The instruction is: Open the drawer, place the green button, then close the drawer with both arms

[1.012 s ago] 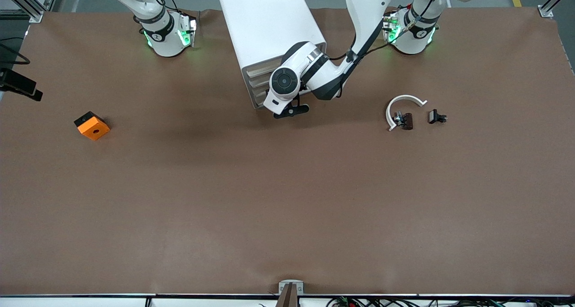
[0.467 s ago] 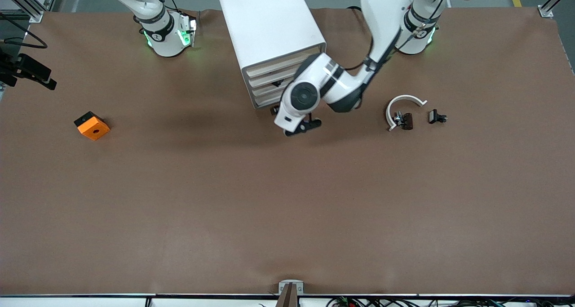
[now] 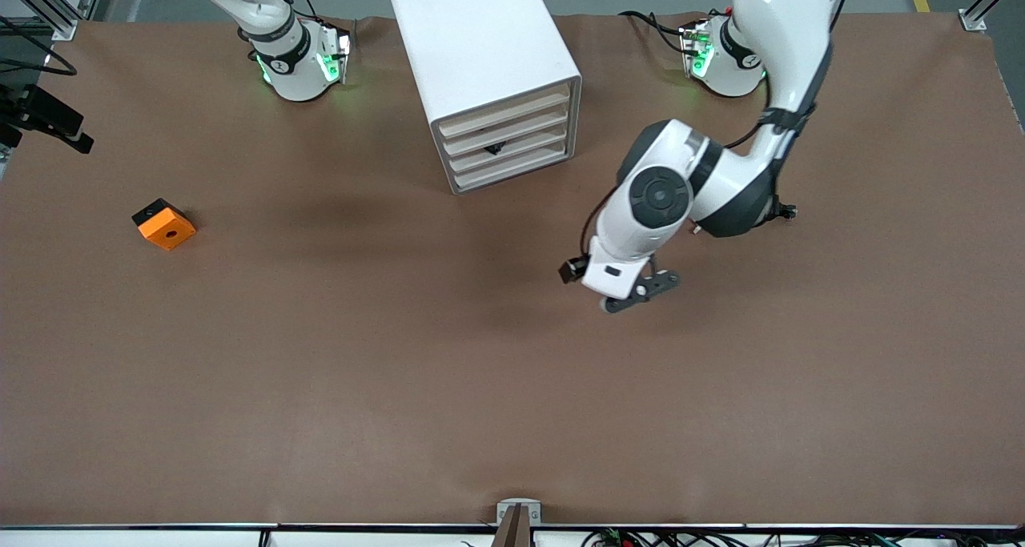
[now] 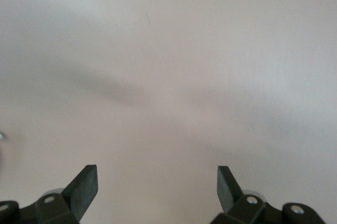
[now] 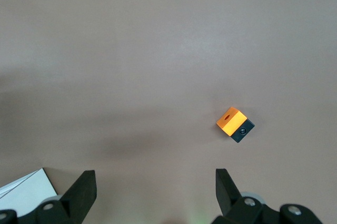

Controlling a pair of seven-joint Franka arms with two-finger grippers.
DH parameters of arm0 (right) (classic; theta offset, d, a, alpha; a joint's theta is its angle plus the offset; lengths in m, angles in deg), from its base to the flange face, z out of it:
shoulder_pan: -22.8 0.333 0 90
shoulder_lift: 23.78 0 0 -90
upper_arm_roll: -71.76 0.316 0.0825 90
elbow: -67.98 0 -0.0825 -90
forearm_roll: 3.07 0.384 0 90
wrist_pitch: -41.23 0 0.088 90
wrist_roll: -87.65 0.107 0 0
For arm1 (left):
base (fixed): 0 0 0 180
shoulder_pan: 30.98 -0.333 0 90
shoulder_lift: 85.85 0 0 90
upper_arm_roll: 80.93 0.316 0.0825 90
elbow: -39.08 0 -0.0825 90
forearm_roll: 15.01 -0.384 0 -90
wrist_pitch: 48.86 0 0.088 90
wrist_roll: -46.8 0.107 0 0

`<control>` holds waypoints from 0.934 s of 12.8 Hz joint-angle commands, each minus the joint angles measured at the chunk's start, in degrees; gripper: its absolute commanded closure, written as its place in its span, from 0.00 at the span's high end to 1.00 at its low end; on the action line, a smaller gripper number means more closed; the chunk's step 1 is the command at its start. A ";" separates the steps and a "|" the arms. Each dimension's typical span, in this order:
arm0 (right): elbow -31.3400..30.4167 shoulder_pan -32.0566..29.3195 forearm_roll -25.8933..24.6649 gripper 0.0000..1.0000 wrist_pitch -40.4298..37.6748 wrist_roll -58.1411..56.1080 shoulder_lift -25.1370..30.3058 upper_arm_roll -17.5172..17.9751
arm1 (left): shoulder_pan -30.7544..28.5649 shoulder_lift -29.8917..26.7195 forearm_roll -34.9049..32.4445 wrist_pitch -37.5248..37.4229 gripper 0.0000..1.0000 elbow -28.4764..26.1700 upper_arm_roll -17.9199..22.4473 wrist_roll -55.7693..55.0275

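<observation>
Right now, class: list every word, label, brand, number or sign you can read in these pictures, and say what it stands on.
None can be read.
Right arm's base: a small dark round mark on its band, too small to read.
Cabinet, orange block, left gripper and right gripper: no lettering shows.

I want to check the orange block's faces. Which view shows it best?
The right wrist view: the orange block shows its orange top with a hole and a black side. The front view shows it smaller, toward the right arm's end of the table. The left wrist view shows only bare table.
</observation>
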State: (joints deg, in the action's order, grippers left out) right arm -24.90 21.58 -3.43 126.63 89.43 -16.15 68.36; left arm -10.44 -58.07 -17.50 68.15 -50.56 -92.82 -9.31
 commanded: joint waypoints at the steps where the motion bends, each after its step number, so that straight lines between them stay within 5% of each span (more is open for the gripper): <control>1: -1.42 -0.72 0.80 1.00 -0.77 -0.28 1.43 0.67 | -5.41 -4.91 -3.49 -0.72 1.00 -0.36 -0.68 1.52; 8: -0.89 -1.24 1.15 1.00 -2.17 -0.02 1.60 0.59 | -16.93 -9.04 -2.96 -16.79 1.00 9.92 -1.38 9.59; 12: -0.89 -1.33 1.15 1.00 -2.79 -0.28 1.69 0.58 | -18.79 -15.28 -2.35 -19.69 1.00 9.41 -0.68 19.69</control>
State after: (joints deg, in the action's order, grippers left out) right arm -24.94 21.57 -3.31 124.16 89.43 -15.87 68.30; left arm -28.27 -70.00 -20.01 50.97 -40.36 -92.99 6.48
